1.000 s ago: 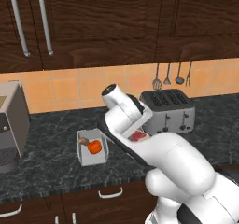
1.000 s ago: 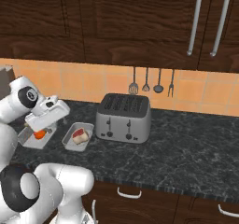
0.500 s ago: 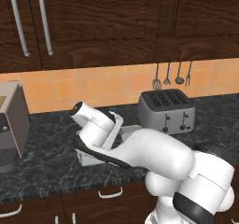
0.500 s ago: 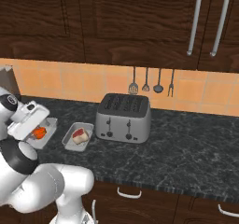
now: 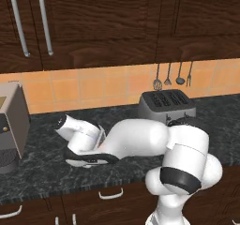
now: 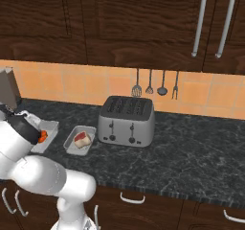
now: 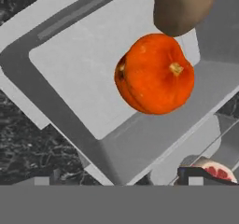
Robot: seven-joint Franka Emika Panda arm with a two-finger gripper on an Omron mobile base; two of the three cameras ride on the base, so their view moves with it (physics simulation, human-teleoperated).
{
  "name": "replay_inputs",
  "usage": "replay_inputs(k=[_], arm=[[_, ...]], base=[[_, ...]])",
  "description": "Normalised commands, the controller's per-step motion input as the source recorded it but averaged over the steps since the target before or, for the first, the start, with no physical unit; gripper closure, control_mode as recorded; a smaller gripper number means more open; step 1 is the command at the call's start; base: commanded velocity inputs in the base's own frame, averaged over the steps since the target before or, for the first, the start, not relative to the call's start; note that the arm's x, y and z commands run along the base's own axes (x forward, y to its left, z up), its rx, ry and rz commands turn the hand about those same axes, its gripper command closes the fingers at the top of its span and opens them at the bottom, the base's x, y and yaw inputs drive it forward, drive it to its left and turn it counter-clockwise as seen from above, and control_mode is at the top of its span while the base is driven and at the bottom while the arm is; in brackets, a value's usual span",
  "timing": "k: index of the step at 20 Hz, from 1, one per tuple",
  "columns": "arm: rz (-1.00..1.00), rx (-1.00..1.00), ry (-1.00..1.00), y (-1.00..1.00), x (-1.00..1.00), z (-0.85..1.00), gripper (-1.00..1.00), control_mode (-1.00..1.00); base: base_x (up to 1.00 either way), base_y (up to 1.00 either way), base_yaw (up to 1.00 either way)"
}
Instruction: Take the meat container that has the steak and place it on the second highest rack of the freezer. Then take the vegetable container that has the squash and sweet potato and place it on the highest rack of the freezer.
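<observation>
Hand [image 7: 116, 183]: fingers spread wide apart, nothing between them, poised directly over the vegetable tray and looking down into it.

Vegetable tray [image 7: 70, 78]: shallow, pale grey, rectangular, resting on the desk [image 6: 191, 152]. In the right base view it [image 6: 48, 131] sits at the left of the desk, partly behind the arm's wrist.
- Squash [image 7: 155, 73]: round, bright orange-red, with a small stem, lying on the tray floor towards one long wall. A sliver of orange [image 6: 43, 136] shows beside the wrist in the right base view.
- Sweet potato [image 7: 182, 6]: tan-brown lump, touching the squash at its upper edge, cut off by the hand view's top.

Meat tray [image 6: 79, 140]: second shallow grey tray, just beside the vegetable tray, between it and the toaster.
- Steak [image 6: 82, 139]: red slab with a pale edge, lying inside this tray. A corner of it [image 7: 215, 171] shows at the lower right of the hand view.

Arm [image 5: 136, 139]: folded low and stretched across the desk to the left, forearm nearly level, wrist [image 5: 77, 132] bent down over the trays.

Surroundings: toaster [image 6: 127, 121], silver, four slots, standing on the desk right of the trays; utensils [image 6: 155, 83] hanging on the tiled wall behind it; dark wooden cabinets [image 6: 119, 18] above; a grey appliance [image 5: 11, 125] at the desk's far left.
</observation>
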Motion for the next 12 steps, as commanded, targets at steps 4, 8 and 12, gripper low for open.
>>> replay_inputs(k=[4, 8, 12], arm=[[0.02, 0.04, 0.0, 0.25, 0.17, -0.55, -1.0, -1.0], [0.03, 0.09, 0.0, 0.11, 0.18, -0.37, -1.0, -1.0], [0.04, 0.1, 0.0, 0.04, 0.13, -0.28, -1.0, -1.0]], base=[[0.0, 0.0, 0.0], [0.0, 0.0, 0.0], [0.0, 0.0, 0.0]])
